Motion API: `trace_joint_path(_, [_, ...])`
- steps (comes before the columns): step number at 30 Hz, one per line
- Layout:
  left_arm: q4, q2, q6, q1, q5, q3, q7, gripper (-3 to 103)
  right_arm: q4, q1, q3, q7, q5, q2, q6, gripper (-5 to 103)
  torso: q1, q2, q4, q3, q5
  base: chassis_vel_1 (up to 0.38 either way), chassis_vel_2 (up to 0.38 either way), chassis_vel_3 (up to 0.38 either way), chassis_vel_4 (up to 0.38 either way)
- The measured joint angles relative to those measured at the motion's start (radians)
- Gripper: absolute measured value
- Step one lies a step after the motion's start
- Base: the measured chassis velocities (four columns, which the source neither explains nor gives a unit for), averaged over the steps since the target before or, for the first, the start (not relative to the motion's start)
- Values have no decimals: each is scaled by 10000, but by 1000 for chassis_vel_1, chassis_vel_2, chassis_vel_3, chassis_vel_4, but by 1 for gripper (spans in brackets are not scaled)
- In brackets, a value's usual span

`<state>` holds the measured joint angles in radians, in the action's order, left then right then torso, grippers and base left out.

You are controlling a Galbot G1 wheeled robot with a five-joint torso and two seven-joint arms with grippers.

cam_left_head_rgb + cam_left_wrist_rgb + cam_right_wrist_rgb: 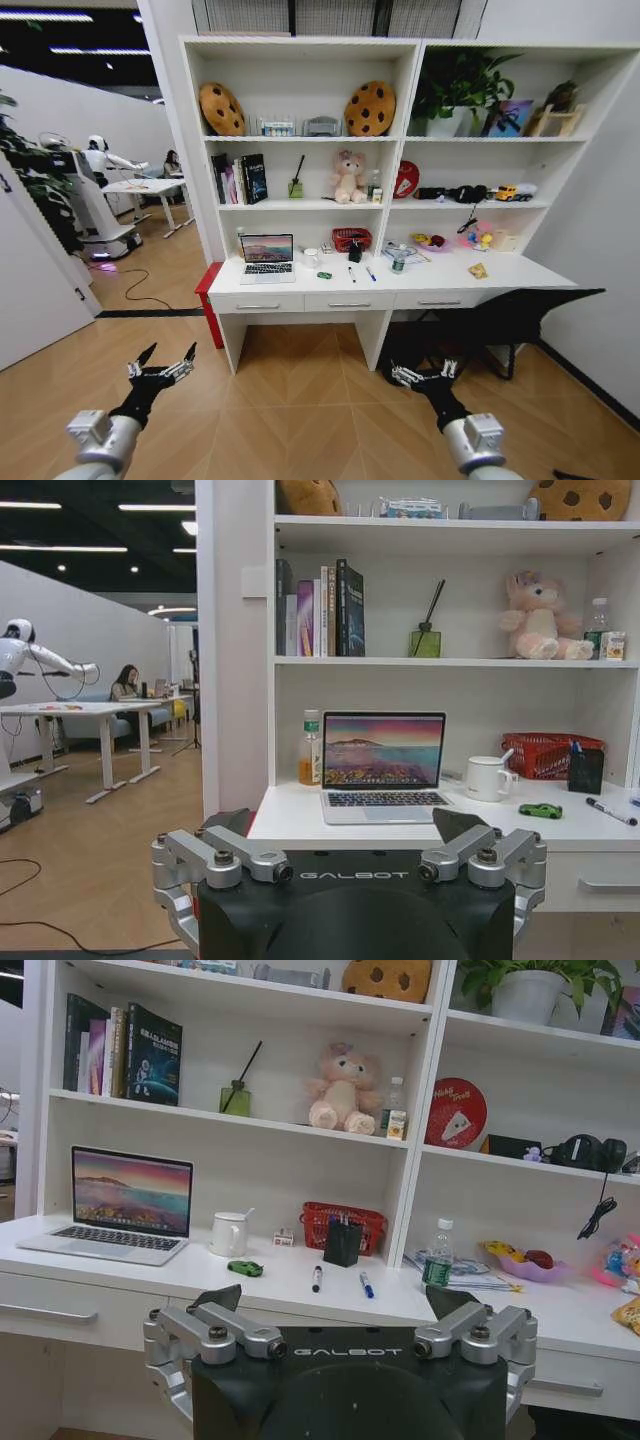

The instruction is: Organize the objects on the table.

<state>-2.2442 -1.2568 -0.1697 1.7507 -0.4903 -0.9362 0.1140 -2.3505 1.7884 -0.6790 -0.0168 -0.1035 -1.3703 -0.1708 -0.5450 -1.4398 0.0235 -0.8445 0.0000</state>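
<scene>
Standing back from the long white desk [420, 275], the robot holds both grippers above desktop height over the wood floor, well short of the desk's front edge. The left gripper [160, 362] hangs before the desk's left end with its fingers spread wide and nothing between them; the right gripper [424, 376] hangs before the desk's right half, likewise spread wide and empty. Judging by this stance, no object is being handled yet, and the arms are kept back so the head camera sees the whole desktop.

An open silver laptop [267, 258] sits near the left end of the desktop, screen lit and facing outward. Just to its right, towards the front edge, lies a small green toy car [245, 1268]. A white mug [229, 1234] stands further back, with a red mesh basket [343, 1226] against the back wall and a black pen cup [343, 1244] touching its front. A black marker [317, 1278] and a blue pen [366, 1284] lie loose near the middle, close to the front edge. A clear water bottle [436, 1256] stands right of them, and a tan snack packet [479, 270] lies towards the right end.

"GALBOT" is printed on both wrist housings in the wrist views. Lettering on a red round tin [455, 1113] on the shelf above is large enough to read in the right wrist view.
</scene>
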Motion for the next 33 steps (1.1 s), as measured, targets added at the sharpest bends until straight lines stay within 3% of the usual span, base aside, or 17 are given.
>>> trace_joint_path(23, [152, -116, 2, -69, 39, 120, 12, 100, -12, -138, -41, 102, 117, -133, -301, 100, 2, -1, 0, 1, 0, -1, 2, 2, -2])
trace_joint_path(33, [172, -123, 2, -121, 99, 175, 21, 100, 89, -161, -42, 75, 114, -143, -259, 100, 0, 0, -1, 0, 2, -148, 145, 134, -141])
